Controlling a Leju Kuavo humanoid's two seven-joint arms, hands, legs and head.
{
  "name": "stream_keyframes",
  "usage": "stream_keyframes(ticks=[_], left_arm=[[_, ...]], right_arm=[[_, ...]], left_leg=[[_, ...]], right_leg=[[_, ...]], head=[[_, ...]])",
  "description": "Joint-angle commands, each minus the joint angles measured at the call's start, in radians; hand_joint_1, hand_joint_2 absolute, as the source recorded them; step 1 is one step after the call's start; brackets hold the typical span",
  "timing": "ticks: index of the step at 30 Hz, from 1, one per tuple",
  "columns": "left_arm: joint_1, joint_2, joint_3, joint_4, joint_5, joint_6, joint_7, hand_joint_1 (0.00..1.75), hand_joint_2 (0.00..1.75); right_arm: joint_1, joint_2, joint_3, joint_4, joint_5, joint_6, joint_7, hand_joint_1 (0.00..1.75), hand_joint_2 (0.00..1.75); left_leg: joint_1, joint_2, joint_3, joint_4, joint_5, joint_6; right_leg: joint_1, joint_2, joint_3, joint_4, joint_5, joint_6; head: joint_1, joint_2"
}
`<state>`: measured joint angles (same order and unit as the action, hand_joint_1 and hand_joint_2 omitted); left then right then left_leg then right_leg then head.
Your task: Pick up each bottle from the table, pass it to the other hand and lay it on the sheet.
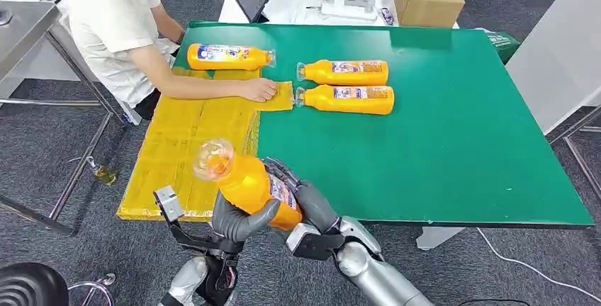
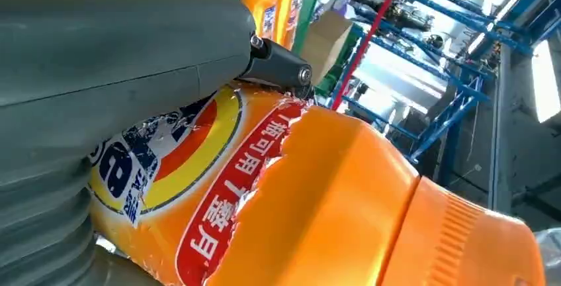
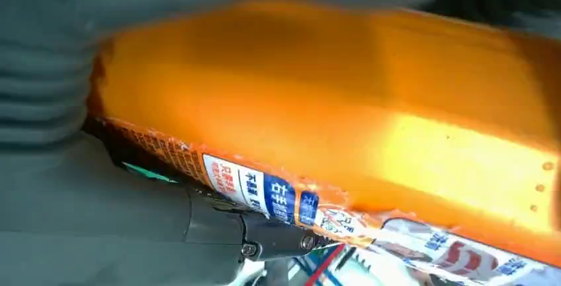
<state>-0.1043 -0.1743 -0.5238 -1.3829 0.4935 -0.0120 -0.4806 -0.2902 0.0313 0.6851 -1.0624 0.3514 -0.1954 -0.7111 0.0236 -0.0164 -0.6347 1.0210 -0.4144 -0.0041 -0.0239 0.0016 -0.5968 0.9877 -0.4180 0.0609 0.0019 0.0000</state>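
Across the middle of the head view lies the green table (image 1: pixel 461 143), with the yellow sheet (image 1: pixel 184 150) spread over its left part and hanging just past the near edge. A person (image 1: pixel 120 23) sits at the far left corner, one hand pressed flat on the sheet's far end. Three orange bottles lie on their sides at the far part of the table: one bottle (image 1: pixel 228 57) just beyond the sheet, and a pair (image 1: pixel 347 86) side by side on the bare green, caps toward the sheet.

Nearest the robot, a fourth bottle (image 1: pixel 248 182) is held up over the table's near edge, clear cap tilted up and left, beside the sheet's near right corner. Both hands are on it: the right hand (image 1: pixel 308 203) lies open along its lower body on the right, the left hand (image 1: pixel 237 221) cups it from below and left.

This looks like the hand-over itself. Next, I judge, the open right hand must draw away, then the left lay the bottle on the sheet.
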Motion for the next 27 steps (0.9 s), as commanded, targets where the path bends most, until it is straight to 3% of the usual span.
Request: stream_keyframes(ticks=[1, 2, 4, 7, 10, 13, 15, 18, 21, 27], left_arm=[[-0.098, -0.017, 0.075, 0.157, -0.229, 0.483, -0.041, 1.75, 1.75], [-0.116, -0.025, 0.09, 0.195, -0.276, 0.572, -0.094, 1.75, 1.75], [-0.116, -0.025, 0.09, 0.195, -0.276, 0.572, -0.094, 1.75, 1.75], [-0.133, -0.027, 0.089, 0.234, -0.383, 0.696, -0.146, 1.75, 1.75], [-0.127, -0.06, 0.181, 0.278, -0.593, 0.71, -0.156, 1.75, 1.75], [-0.11, -0.098, 0.316, 0.292, -0.888, 0.71, -0.169, 1.75, 1.75], [-0.115, -0.116, 0.416, 0.308, -1.196, 0.71, -0.125, 1.75, 1.75], [-0.155, -0.096, 0.436, 0.371, -1.399, 0.71, -0.05, 1.73, 1.75], [-0.218, -0.073, 0.426, 0.483, -1.61, 0.71, 0.073, 1.75, 1.75], [-0.341, -0.042, 0.375, 0.719, -1.767, 0.71, 0.22, 1.75, 1.75]], right_arm=[[0.116, -0.031, 0.027, -0.217, 0.032, -0.414, 0.013, 0.0, 0.0], [0.114, -0.033, 0.052, -0.268, 0.012, -0.5, 0.013, 0.0, 0.0], [0.114, -0.033, 0.052, -0.268, 0.012, -0.5, 0.013, 0.0, 0.0], [0.173, 0.054, -0.099, -0.408, 0.194, -0.503, 0.013, 0.0, 0.0], [0.189, 0.119, -0.196, -0.467, 0.236, -0.503, 0.013, 0.0, 0.0], [0.169, 0.119, -0.197, -0.44, 0.195, -0.503, 0.013, 0.0, 0.0], [0.15, 0.113, -0.178, -0.412, 0.164, -0.503, 0.013, 0.0, 0.0], [0.137, 0.114, -0.169, -0.392, 0.155, -0.503, 0.013, 0.0, 0.0], [0.124, 0.114, -0.159, -0.368, 0.144, -0.503, 0.013, 0.0, 0.0], [0.11, 0.112, -0.155, -0.351, 0.136, -0.503, 0.013, 0.0, 0.0]], left_leg=[[0.0, -0.003, 0.002, -0.001, 0.0, 0.001], [0.0, -0.001, 0.003, -0.001, -0.001, 0.001], [0.0, 0.001, 0.003, 0.0, -0.001, 0.001], [0.0, 0.001, 0.003, 0.0, -0.001, 0.001], [0.0, 0.001, 0.003, 0.0, -0.002, 0.002], [0.0, 0.003, 0.005, -0.001, -0.002, 0.002], [0.001, 0.002, 0.004, -0.001, -0.001, 0.002], [0.0, 0.004, 0.005, -0.001, -0.001, 0.002], [0.0, 0.002, 0.003, -0.001, 0.0, 0.001], [0.0, 0.002, 0.004, -0.002, 0.0, 0.001]], right_leg=[[0.001, -0.004, 0.004, -0.001, -0.001, -0.002], [0.001, -0.002, 0.004, -0.001, -0.001, -0.003], [0.001, 0.0, 0.003, 0.0, -0.001, -0.003], [0.001, -0.001, 0.004, -0.001, -0.001, -0.003], [0.001, -0.001, 0.003, 0.001, -0.002, -0.004], [0.001, 0.0, 0.005, -0.001, -0.002, -0.004], [0.001, 0.001, 0.005, -0.002, -0.001, -0.003], [0.001, 0.002, 0.005, -0.002, 0.0, -0.003], [0.001, 0.0, 0.003, -0.001, 0.0, -0.003], [0.001, 0.0, 0.005, -0.002, 0.0, -0.003]], head=[[0.001, 0.0], [0.0, 0.0], [0.0, 0.0], [0.0, 0.0], [0.0, 0.0], [0.0, 0.0], [0.0, 0.0], [0.001, 0.0], [0.0, 0.0], [0.0, 0.0]])
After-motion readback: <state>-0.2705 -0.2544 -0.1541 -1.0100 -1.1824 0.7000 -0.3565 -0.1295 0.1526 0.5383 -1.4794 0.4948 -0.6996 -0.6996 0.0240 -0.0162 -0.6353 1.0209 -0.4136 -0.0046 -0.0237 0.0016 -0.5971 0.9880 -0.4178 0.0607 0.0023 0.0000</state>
